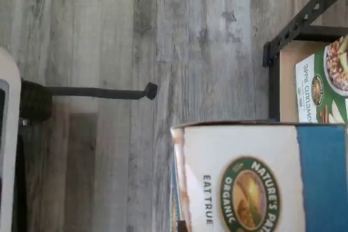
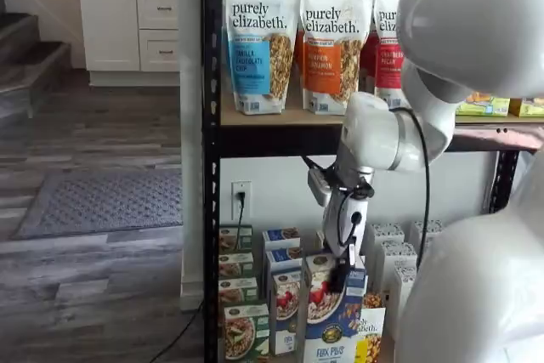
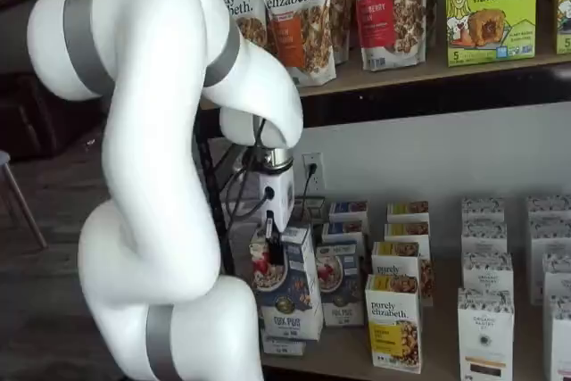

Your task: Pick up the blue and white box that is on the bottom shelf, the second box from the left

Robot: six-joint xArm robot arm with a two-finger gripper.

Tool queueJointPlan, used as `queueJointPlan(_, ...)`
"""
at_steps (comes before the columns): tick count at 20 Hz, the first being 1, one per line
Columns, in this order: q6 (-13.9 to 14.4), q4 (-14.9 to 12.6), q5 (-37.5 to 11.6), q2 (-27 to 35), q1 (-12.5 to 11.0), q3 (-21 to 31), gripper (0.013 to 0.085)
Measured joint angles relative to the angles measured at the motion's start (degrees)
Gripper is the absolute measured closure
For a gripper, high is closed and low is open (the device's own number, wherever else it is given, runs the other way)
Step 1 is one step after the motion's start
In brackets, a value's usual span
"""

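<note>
The blue and white box [image 2: 334, 316] has a white upper part, a pictured bowl of cereal with red berries and white lettering low. It stands out in front of the other boxes on the bottom shelf [image 3: 357, 352], slightly tilted, in both shelf views [image 3: 287, 296]. My gripper [image 2: 340, 276] comes down from above and its black fingers [image 3: 271, 244] are closed on the box's top edge. The wrist view shows the box's white and blue face [image 1: 255, 177] close up, with a round green logo. The fingers themselves are hidden in that view.
A green-and-white box [image 1: 326, 80] stands beside the black shelf post [image 1: 304, 20]; more green boxes [image 2: 240, 295] line the left. Yellow-and-white boxes [image 3: 394, 323] and white boxes [image 3: 486, 318] stand to the right. Granola bags [image 2: 259, 40] stand on the tan upper board. Grey wood floor [image 1: 136, 52].
</note>
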Motion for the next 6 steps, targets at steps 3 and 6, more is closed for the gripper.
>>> queueJointPlan(3,0.0,-0.2,2.1,-2.1,-0.4,0.1,0.049)
queueJointPlan(6,-0.2,-0.2,4.5,-4.0,-0.9,-0.1,0.049)
